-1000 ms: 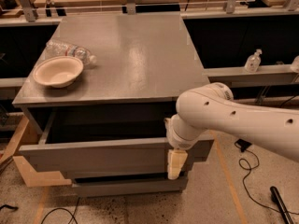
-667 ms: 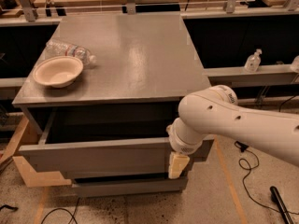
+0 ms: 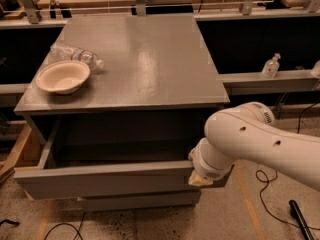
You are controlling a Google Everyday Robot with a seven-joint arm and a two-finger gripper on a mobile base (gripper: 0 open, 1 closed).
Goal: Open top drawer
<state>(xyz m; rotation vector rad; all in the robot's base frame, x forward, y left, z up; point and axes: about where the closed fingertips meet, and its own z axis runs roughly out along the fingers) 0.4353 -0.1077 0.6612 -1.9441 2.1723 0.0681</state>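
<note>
The top drawer (image 3: 105, 181) is a wide matte grey drawer with a plain flat front. It stands pulled well out of the grey cabinet (image 3: 135, 59), and its dark grey box interior (image 3: 120, 134) shows empty. My gripper (image 3: 200, 179) sits at the right end of the drawer front, at its top edge. My white arm (image 3: 260, 139) comes in from the right and covers most of the gripper. Only its tan tip shows against the drawer's right corner.
A beige bowl (image 3: 62, 76) and a lying clear plastic bottle (image 3: 75, 55) rest on the cabinet top at the left. A shorter grey drawer front (image 3: 140, 201) sits below. A sanitizer bottle (image 3: 270, 65) stands on a ledge at the right. Cables (image 3: 272, 204) lie on the floor.
The top drawer has slid farther out toward the camera, showing more of its interior. My gripper and arm have moved toward the camera with its right end.
</note>
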